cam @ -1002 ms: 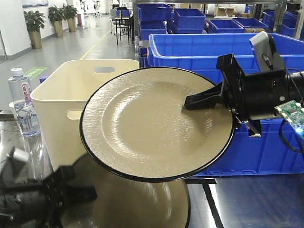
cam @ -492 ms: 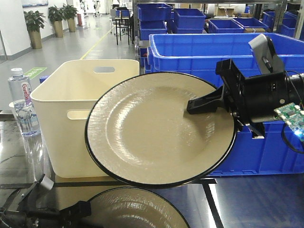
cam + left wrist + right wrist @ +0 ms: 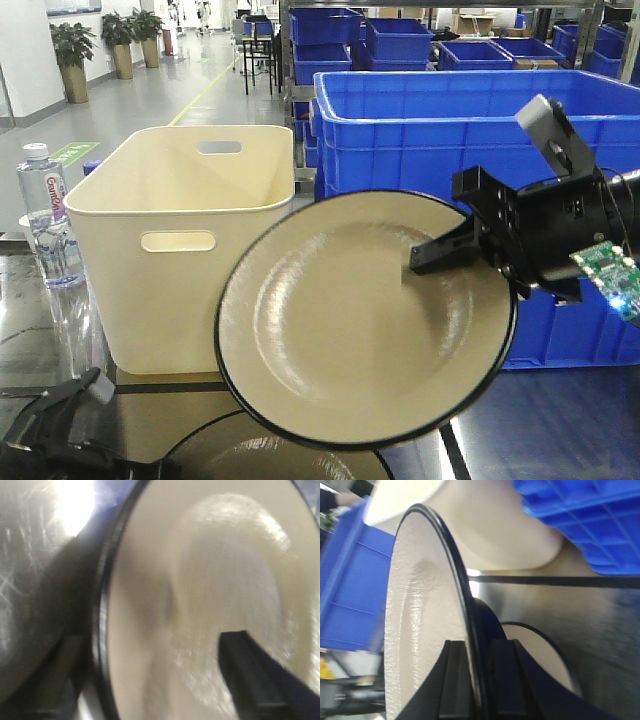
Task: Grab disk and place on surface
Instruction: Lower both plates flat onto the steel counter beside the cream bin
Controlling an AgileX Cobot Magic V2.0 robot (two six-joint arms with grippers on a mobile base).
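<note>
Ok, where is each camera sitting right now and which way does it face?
Front view: behind both arms, facing forward over the tabletop at the cream bin and blue crates; shows the right gripper clamping the disk, left gripper at lower left.
Left wrist: on the left arm, aimed at what looks like the disk, blurred; a dark finger, whose unclear.
Right wrist: on the right arm, looking along its fingers pinching the disk's rim.
Front and right wrist share the disk.

a polished grey floor is running back beside a white wall and reflecting overhead light. potted plants are standing along that wall. blue bins are filling the right side. a cream tub and a water bottle are standing nearer, at left.
</note>
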